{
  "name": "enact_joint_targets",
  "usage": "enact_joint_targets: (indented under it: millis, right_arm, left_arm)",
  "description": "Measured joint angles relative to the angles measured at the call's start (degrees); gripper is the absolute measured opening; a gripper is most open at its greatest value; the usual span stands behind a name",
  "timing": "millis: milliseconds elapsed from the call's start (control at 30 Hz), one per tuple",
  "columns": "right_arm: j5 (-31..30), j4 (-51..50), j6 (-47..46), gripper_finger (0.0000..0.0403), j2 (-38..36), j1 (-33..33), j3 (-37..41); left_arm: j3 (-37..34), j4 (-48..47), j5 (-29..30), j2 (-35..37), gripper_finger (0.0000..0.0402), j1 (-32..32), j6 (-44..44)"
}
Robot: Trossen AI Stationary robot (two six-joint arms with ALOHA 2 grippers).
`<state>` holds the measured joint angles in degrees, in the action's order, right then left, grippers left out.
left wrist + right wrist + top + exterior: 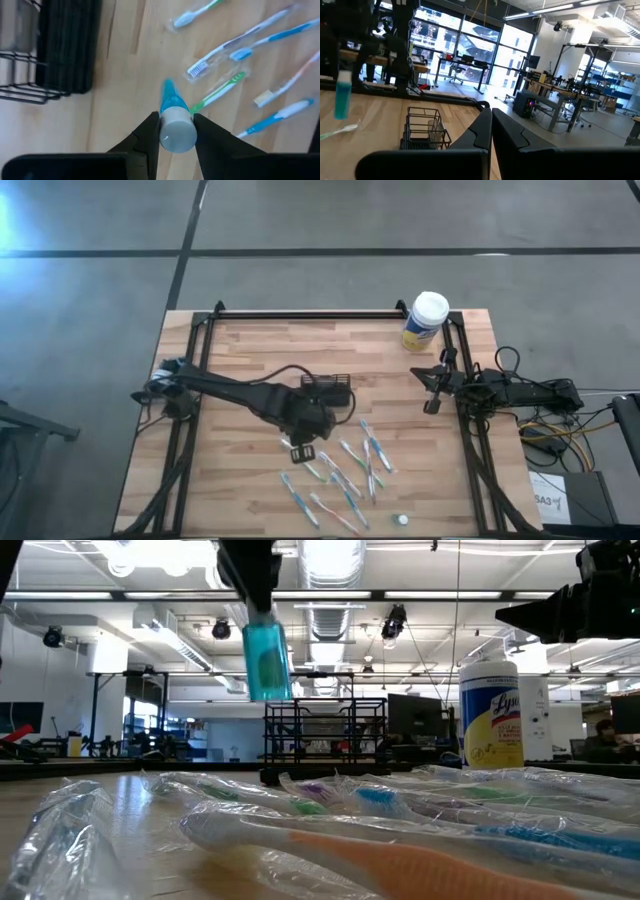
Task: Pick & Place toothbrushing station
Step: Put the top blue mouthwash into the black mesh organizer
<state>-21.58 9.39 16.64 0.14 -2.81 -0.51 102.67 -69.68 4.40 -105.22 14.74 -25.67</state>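
My left gripper [303, 450] hangs over the table's middle, shut on a blue toothpaste tube [265, 660] with a white cap [177, 134]. The tube also shows in the right wrist view [342, 97]. The toothbrushing station, a small black wire-mesh basket [325, 388], rests on its base on the wood just beyond the gripper, toward the far edge [50, 50] [425, 127]. Several wrapped toothbrushes [345, 475] lie flat near the front edge. My right gripper [432, 405] waits at the table's right side, shut and holding nothing [491, 131]. My left gripper pinches the tube at its white cap end [176, 125] between its two fingers [150, 131], one on each side. The fingers come steeply from above, pointing down. The tube hangs below them, cap up and slightly tilted, lifted clear of the table [268, 690].
A yellow canister with a white lid [425, 320] stands at the far right corner [490, 715]. A small white round object [402, 520] lies by the front edge. Black frame rails [300, 313] run along the table's far, left and right sides.
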Motion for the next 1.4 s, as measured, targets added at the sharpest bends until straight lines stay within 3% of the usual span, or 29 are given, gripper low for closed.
enact_joint_targets:
  millis: [200,367,667,967,1167,1400]
  right_arm:
    - [0.0,0.3,-0.1,0.0008,0.0,0.0,0.0]
    - [0.0,0.4,-0.1,0.0008,0.0,0.0,0.0]
    - [0.0,1.7,-0.1,0.0008,0.0,0.0,0.0]
    - [0.0,1.7,-0.1,0.0008,0.0,0.0,0.0]
    - [0.0,1.7,-0.1,0.0008,0.0,0.0,0.0]
    - [0.1,1.7,-1.4,0.0008,0.0,0.0,0.0]
  left_arm:
    - [-2.7,-0.3,4.2,7.4,0.0101,-0.1,1.4]
    - [-9.6,2.7,6.1,16.8,0.0101,0.2,6.5]
    - [-33.2,16.0,3.2,37.9,0.0101,0.2,8.2]
    - [-54.5,24.7,2.8,58.3,0.0101,0.2,1.0]
    - [-60.3,27.7,2.8,65.4,0.01,0.2,0.0]
    - [-61.6,29.3,3.7,67.5,0.01,0.2,-0.9]
